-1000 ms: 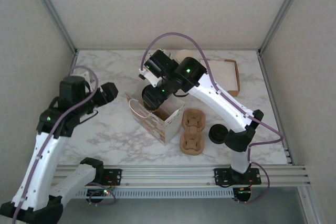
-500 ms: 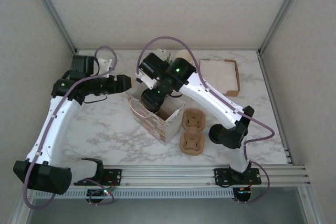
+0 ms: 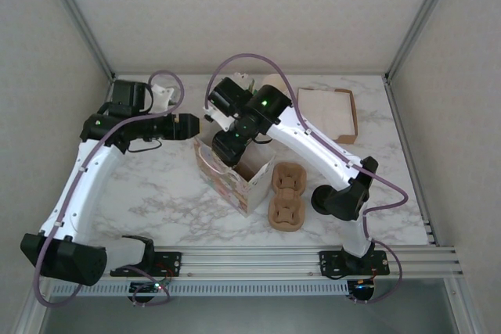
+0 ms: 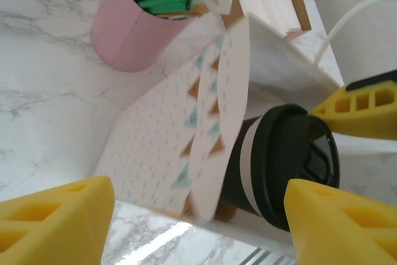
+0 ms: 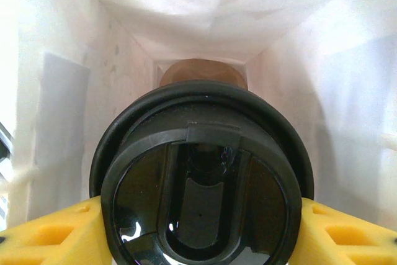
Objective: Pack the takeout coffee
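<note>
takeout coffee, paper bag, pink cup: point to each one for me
takeout coffee [image 5: 201, 203]: right wrist view, centre of its black lid.
paper bag [image 4: 158, 147]: left wrist view, patterned outer wall.
pink cup [image 4: 127, 29]: left wrist view, side wall.

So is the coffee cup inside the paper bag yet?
Partly in: the coffee cup, held by the right gripper, has white walls of the bag around it, lid near the mouth.

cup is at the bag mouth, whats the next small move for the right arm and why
Probably lower the cup a little deeper before the right claw opens. The cup hangs between the white walls of the bag, and a brown shape shows farther down, so letting go now would likely drop it.
</note>
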